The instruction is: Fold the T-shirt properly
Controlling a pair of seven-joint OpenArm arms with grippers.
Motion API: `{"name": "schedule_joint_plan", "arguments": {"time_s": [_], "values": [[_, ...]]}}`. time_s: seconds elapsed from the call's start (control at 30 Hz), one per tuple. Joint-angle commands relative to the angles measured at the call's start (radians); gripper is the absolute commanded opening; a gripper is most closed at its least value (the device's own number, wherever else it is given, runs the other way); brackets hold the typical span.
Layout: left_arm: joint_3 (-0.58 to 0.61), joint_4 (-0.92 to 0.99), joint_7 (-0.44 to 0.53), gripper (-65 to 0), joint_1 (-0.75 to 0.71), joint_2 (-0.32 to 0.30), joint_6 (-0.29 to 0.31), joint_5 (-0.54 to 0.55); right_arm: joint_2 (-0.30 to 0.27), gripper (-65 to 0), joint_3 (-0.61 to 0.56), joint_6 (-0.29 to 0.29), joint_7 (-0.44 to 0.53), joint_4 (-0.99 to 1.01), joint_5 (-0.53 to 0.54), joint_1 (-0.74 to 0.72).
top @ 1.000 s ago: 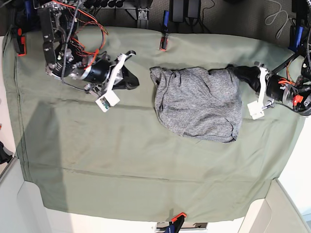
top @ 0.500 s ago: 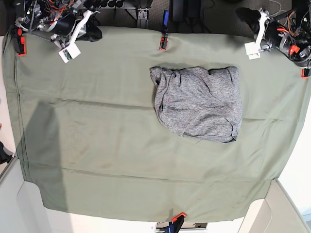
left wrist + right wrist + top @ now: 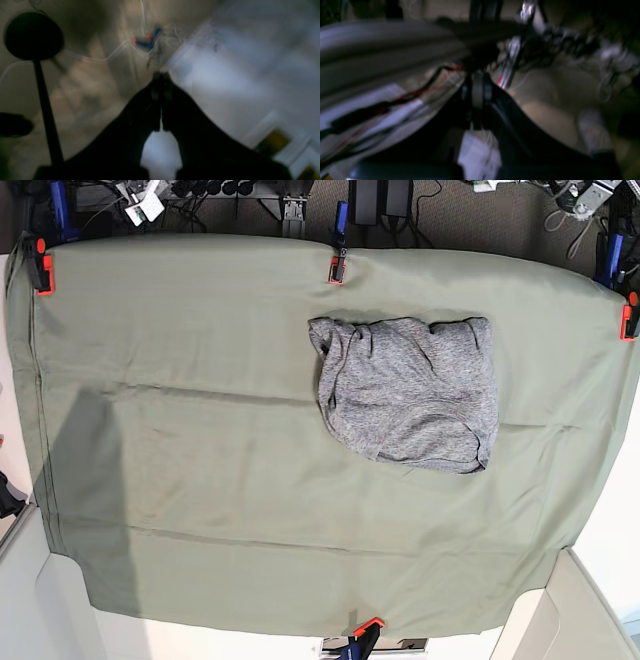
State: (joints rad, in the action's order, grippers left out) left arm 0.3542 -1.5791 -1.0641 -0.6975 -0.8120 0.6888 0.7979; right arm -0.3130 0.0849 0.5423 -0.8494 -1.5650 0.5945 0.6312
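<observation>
Wide bare stretches of olive-green cloth sheet from 6 through 9 o'clock of the T-shirt, narrower margins at 12 and 3. Sheet pinned flat by orange clamps at its rim (dark floor and cables beyond the far edge). T-shirt folded into a compact rumpled heap, up and right of the sheet's centre, touched by nothing. Left gripper pressed together on nothing, in blurred wrist view. Right gripper likewise together, empty, over blurred cables.
</observation>
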Motion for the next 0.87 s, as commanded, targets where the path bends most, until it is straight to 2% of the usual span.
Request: {"name": "schedule_joint_plan", "arguments": {"time_s": [0.0, 0.13, 0.27, 0.33, 0.43, 0.53, 0.7, 0.83], "values": [[0.033, 0.018, 0.011, -65.0, -0.014, 0.006, 0.009, -0.043, -0.008, -65.0, 0.004, 0.004, 0.004, 0.024, 0.005, -0.001], [0.150, 0.136, 0.095, -65.0, 0.031, 0.088, 0.009, -0.234, -0.008, -65.0, 0.004, -0.005, -0.022, 0.186, -0.029, -0.046], [0.198, 0.290, 0.130, -65.0, 0.128, 0.175, 0.009, -0.310, -0.008, -65.0, 0.002, -0.036, -0.047, 0.339, -0.069, -0.093], [0.202, 0.377, 0.130, -65.0, 0.193, 0.216, 0.006, -0.324, -0.006, -65.0, -0.003, -0.075, -0.063, 0.402, -0.082, -0.120], [0.202, 0.521, 0.145, -65.0, 0.290, 0.271, -0.079, -0.325, 0.001, -65.0, -0.011, -0.122, -0.074, 0.488, -0.131, -0.171], [0.202, 0.664, 0.170, -65.0, 0.375, 0.345, -0.133, -0.329, 0.016, -65.0, -0.013, -0.140, -0.079, 0.573, -0.180, -0.235], [0.202, 0.861, 0.222, -65.0, 0.472, 0.481, -0.219, -0.409, 0.051, -65.0, -0.013, -0.127, -0.109, 0.664, -0.183, -0.344], [0.202, 0.945, 0.251, -65.0, 0.501, 0.559, -0.285, -0.495, 0.084, -65.0, -0.013, -0.107, -0.109, 0.667, -0.183, -0.399]]}}
